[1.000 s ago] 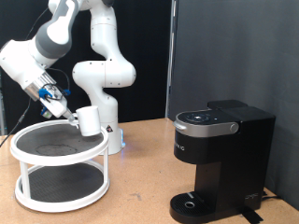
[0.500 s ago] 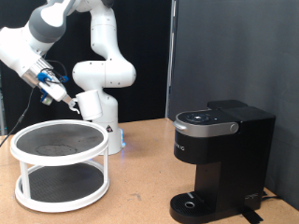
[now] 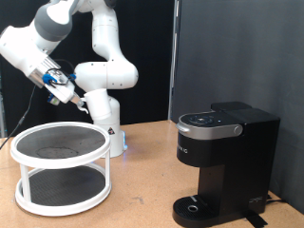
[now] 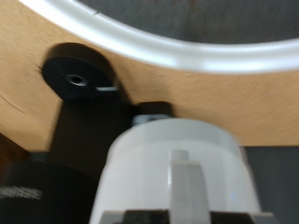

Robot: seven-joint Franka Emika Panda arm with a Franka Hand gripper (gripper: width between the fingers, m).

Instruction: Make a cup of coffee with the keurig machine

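My gripper [image 3: 59,85] is raised high at the exterior view's left, above the white two-tier rack, and is shut on the small white cup [image 3: 66,92], which is tilted. In the wrist view the cup [image 4: 177,173] is blurred and fills the lower part of the picture, its handle facing the camera. The black keurig machine [image 3: 223,157] stands on the wooden table at the exterior view's right, lid closed, with nothing on its round drip base [image 3: 195,206]. The wrist view shows the machine [image 4: 93,131] beyond the cup.
A round white two-tier rack [image 3: 59,171] with dark shelves stands at the exterior view's left, below the gripper; its rim [image 4: 168,42] shows in the wrist view. The arm's white base [image 3: 106,104] stands behind it. A black curtain backs the scene.
The gripper has lifted the cup a little higher, and has turned it.
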